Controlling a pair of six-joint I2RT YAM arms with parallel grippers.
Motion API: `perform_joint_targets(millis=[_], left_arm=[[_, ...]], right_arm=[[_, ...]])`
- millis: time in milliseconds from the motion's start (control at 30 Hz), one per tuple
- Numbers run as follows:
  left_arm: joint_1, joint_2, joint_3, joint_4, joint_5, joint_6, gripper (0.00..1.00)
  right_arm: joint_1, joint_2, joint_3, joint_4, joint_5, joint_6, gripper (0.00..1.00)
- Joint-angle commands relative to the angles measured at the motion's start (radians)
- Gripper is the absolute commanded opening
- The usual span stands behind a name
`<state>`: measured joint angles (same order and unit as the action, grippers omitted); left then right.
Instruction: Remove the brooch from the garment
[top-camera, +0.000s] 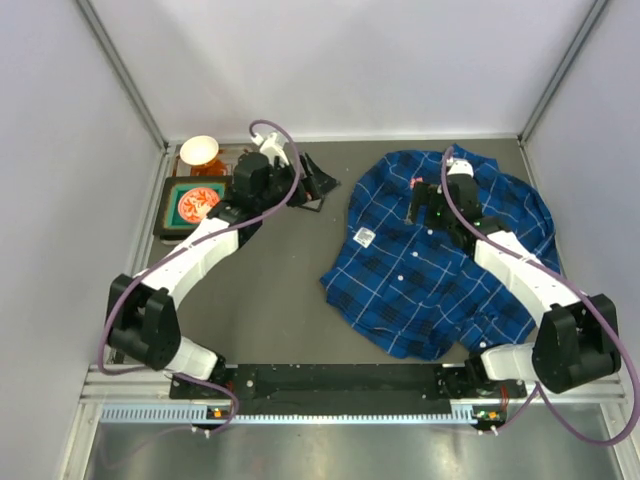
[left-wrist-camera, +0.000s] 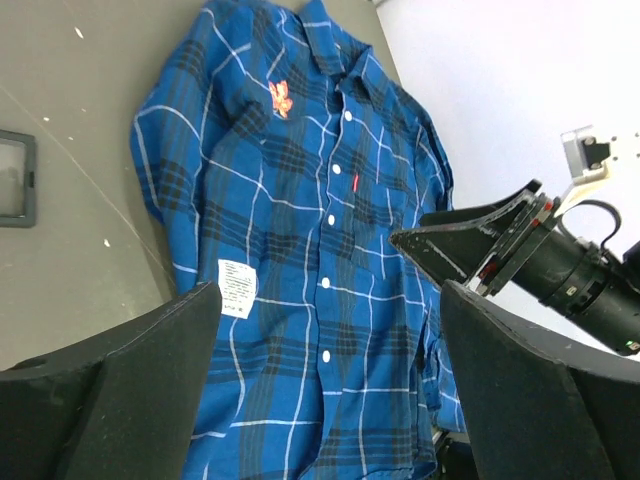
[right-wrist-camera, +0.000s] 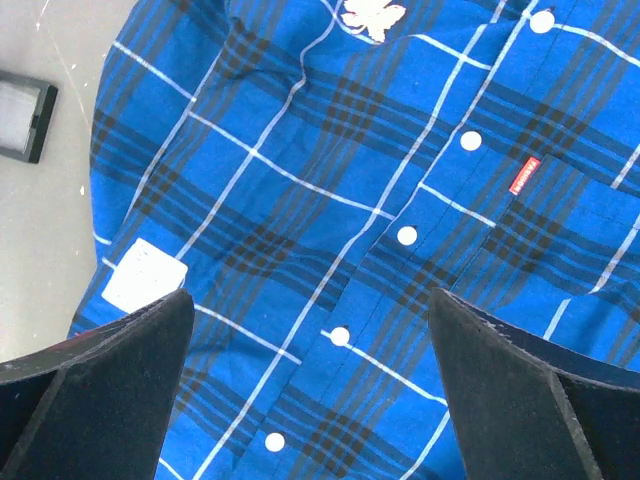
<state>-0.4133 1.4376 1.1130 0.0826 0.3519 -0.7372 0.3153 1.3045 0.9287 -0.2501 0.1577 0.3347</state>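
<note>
The garment (top-camera: 435, 260), a dark-blue plaid shirt with white buttons, lies flat on the right half of the table. The brooch (top-camera: 414, 184) is a small reddish pin near the collar; it also shows in the left wrist view (left-wrist-camera: 281, 98) and at the top edge of the right wrist view (right-wrist-camera: 373, 15). My right gripper (top-camera: 426, 203) hovers open and empty over the shirt's button placket (right-wrist-camera: 406, 236), just short of the brooch. My left gripper (top-camera: 316, 188) is open and empty over bare table, left of the shirt and pointing toward it (left-wrist-camera: 330, 330).
A white printed label (top-camera: 364, 237) lies on the shirt's left side. A white bowl (top-camera: 199, 150) and a dark tray (top-camera: 168, 205) holding a red item stand at the far left. A small black-framed object (left-wrist-camera: 15, 178) lies on the table. Walls enclose the table.
</note>
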Motion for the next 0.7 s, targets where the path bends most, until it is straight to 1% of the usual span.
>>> perform_joint_targets(millis=[0,67,100,167,200,233,300,400,433,467,500,533,567,600,633,667], left_arm=[[-0.045,0.053,0.073,0.026,0.029,0.033,0.95],[-0.077,0.09,0.094,0.022,0.029,0.042,0.94],[-0.088,0.105,0.102,0.022,0.035,0.044,0.9],[-0.12,0.165,0.14,0.016,0.051,0.053,0.88],[-0.131,0.188,0.159,0.003,0.071,0.056,0.87],[-0.151,0.234,0.192,-0.003,0.079,0.064,0.86],[-0.173,0.282,0.234,-0.017,0.088,0.074,0.84],[-0.208,0.391,0.339,-0.026,0.102,0.11,0.79],[-0.222,0.452,0.373,-0.027,0.105,0.117,0.77],[-0.225,0.483,0.433,-0.021,0.114,0.117,0.75],[-0.228,0.513,0.468,-0.008,0.137,0.117,0.73],[-0.235,0.577,0.497,0.017,0.14,0.113,0.71],[-0.24,0.61,0.571,0.022,0.137,0.113,0.7],[-0.245,0.647,0.615,0.023,0.133,0.114,0.68],[-0.246,0.723,0.661,0.022,0.133,0.111,0.66],[-0.249,0.768,0.721,0.017,0.136,0.107,0.64]], right_arm=[[-0.038,0.013,0.05,0.043,-0.02,0.038,0.99],[-0.064,0.019,0.053,0.046,-0.055,0.041,0.99],[-0.076,0.024,0.055,0.049,-0.072,0.055,0.99],[-0.102,0.039,0.053,0.067,-0.145,0.069,0.99],[-0.123,0.047,0.056,0.077,-0.155,0.079,0.99],[-0.137,0.068,0.065,0.077,-0.212,0.089,0.99],[-0.166,0.107,0.085,0.08,-0.265,0.102,0.99],[-0.197,0.153,0.116,0.081,-0.279,0.11,0.99],[-0.205,0.189,0.143,0.081,-0.287,0.116,0.99],[-0.22,0.215,0.159,0.081,-0.296,0.136,0.99],[-0.246,0.238,0.189,0.081,-0.326,0.148,0.98],[-0.263,0.292,0.206,0.086,-0.343,0.162,0.97],[-0.275,0.318,0.223,0.089,-0.363,0.187,0.95],[-0.297,0.343,0.26,0.095,-0.398,0.191,0.9],[-0.303,0.372,0.28,0.106,-0.412,0.193,0.88],[-0.309,0.415,0.298,0.11,-0.418,0.199,0.87]])
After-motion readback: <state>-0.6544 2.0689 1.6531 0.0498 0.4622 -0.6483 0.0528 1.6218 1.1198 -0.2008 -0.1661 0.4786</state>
